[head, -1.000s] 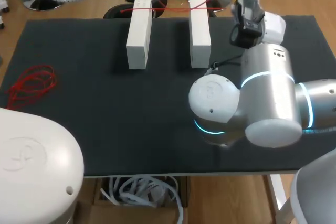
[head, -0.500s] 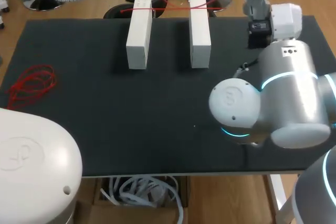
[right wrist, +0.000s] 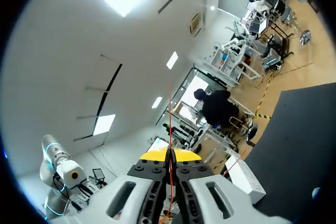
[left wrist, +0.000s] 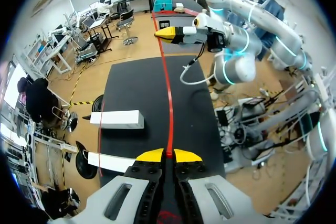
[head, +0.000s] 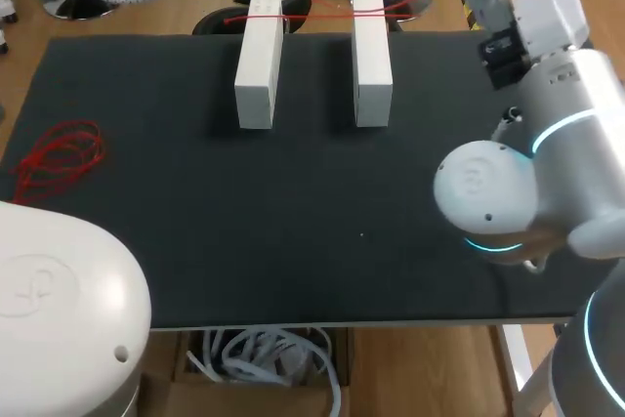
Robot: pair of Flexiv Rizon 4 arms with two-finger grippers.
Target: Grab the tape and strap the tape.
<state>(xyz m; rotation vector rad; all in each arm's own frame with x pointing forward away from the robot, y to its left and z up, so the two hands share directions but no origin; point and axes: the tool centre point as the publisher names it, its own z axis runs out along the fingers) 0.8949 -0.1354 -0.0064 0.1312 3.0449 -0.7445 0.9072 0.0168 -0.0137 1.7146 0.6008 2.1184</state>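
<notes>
Bright even overhead light; faint shadows on table (head: 293, 231); sheen on right arm (head: 578, 129).

black table (head: 293, 271) | white block (head: 259, 61) | second white block (head: 372, 58) | red tape coil (head: 59, 158), left

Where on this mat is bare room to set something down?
Bare mat: the centre, between the white blocks and the near edge; between the red coil and the left block. Crowded: right side under the right arm, far edge where tape crosses.

Tape (left wrist: 169, 108) across two side-by-side blocks (head: 259, 61), tangle (head: 61, 156) far left
</notes>
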